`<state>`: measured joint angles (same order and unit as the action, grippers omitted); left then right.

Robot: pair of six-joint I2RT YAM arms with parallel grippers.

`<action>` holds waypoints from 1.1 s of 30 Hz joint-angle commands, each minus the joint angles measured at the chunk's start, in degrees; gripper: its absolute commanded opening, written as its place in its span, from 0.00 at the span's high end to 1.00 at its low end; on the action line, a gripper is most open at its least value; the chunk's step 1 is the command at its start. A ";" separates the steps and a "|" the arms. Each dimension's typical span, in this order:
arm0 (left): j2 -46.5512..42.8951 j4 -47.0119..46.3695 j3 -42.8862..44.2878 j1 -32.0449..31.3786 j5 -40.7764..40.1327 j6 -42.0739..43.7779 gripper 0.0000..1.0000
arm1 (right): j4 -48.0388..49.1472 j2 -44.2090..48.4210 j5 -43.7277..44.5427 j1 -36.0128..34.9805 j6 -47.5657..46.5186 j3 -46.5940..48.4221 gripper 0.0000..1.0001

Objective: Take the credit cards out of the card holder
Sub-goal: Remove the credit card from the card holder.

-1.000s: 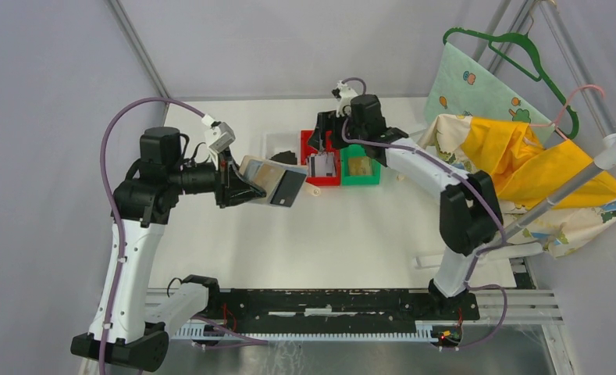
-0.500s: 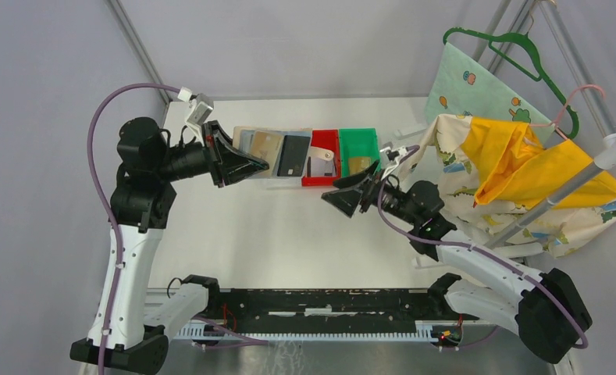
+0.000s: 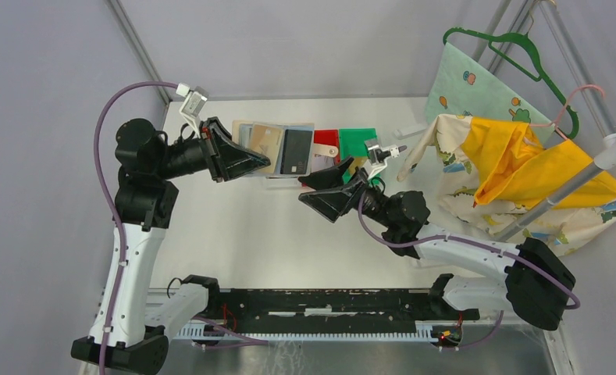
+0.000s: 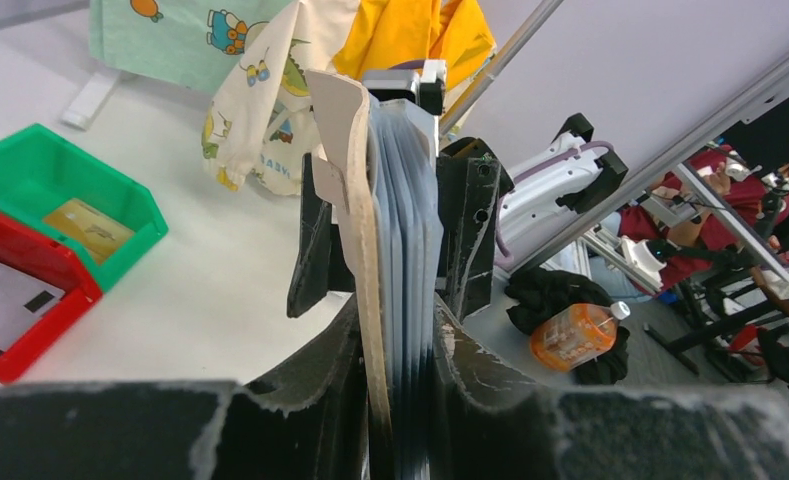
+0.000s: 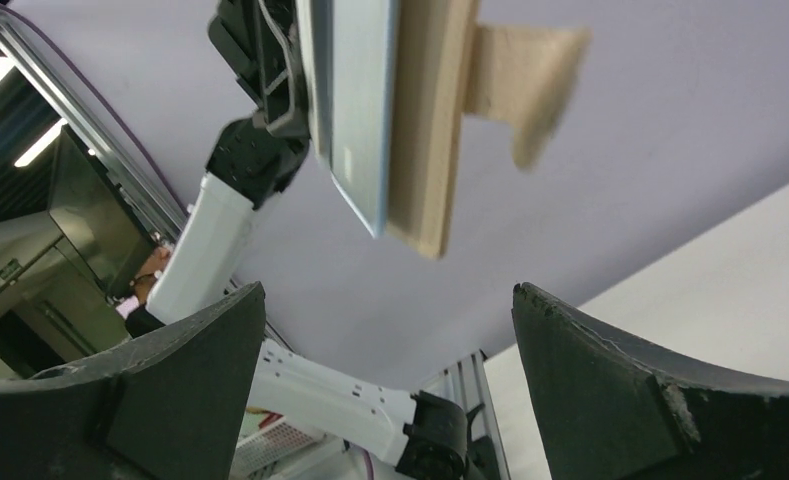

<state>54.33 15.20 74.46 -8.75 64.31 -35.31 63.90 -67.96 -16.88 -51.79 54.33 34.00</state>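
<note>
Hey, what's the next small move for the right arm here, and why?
Probably ease the right gripper up to the card holder's right end and close on it: its jaws stand wide open just short of the card holder, which the left gripper holds aloft, sleeves fanned out.

"See the black left tool point(image 3: 259, 162)? It's clamped on the left end of that small beige leather-like card holder point(image 3: 251, 137)."

"Yes. Its clear plastic sleeves face up, and a gold-tan plastic card point(image 3: 265, 145) and a black plastic card point(image 3: 295, 151) sit side by side in them."

"And the right tool point(image 3: 311, 192)?"

"Its jaws are spread wide with nothing between them. It's just beside the holder's right end, above the white tabletop point(image 3: 289, 234). I can't tell if it touches."

"Behind them?"

"There's a red plastic bin point(image 3: 325, 136), half hidden by the holder, touching a green plastic bin point(image 3: 357, 141)."
</note>
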 commanded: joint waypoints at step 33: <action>-2.47 38.32 9.57 0.00 -4.17 53.30 0.11 | -61.57 2.53 -14.81 -1.10 -40.70 25.30 1.00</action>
<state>52.97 45.34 79.72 -8.71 53.74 0.34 26.22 -66.39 -24.23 -52.88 30.65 53.34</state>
